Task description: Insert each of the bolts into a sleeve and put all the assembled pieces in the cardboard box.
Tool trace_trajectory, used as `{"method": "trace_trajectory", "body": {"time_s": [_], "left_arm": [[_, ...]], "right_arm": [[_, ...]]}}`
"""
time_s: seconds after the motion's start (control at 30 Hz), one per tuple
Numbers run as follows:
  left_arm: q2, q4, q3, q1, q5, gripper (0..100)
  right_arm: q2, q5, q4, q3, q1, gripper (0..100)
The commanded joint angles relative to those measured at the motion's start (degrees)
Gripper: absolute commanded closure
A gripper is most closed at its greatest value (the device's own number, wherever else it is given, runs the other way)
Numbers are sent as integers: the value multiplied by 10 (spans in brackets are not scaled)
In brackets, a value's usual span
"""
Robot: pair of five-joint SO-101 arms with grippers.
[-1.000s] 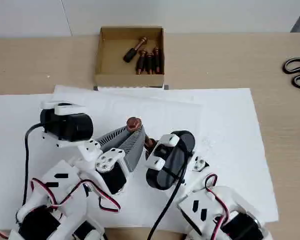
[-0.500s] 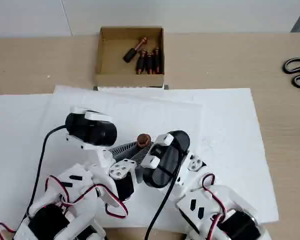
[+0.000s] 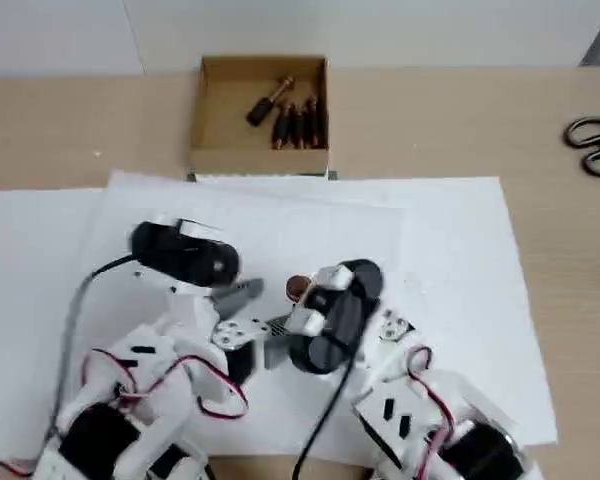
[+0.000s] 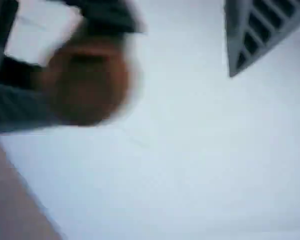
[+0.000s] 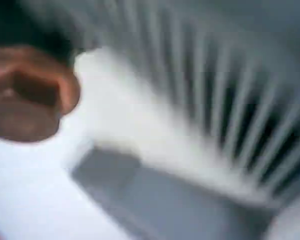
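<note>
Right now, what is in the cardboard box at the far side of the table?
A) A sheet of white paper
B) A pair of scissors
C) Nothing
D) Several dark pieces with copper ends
D: in the high view, assembled pieces, dark with copper ends, lie inside the cardboard box, one slanted and the rest side by side.
</note>
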State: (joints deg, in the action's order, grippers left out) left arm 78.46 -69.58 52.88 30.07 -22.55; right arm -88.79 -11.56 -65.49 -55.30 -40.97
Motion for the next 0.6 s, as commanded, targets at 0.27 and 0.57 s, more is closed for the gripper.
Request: {"method": "trace_trajectory", "body": {"time_s": [0.27, 0.57], "left_arm": [[-4, -24, -122, -62, 34, 724], [-1, -76, -168, -65, 32, 829]], "right_arm": [[-5, -1, 15, -14, 9, 995], [-5, 1, 15, -14, 40, 995]]}}
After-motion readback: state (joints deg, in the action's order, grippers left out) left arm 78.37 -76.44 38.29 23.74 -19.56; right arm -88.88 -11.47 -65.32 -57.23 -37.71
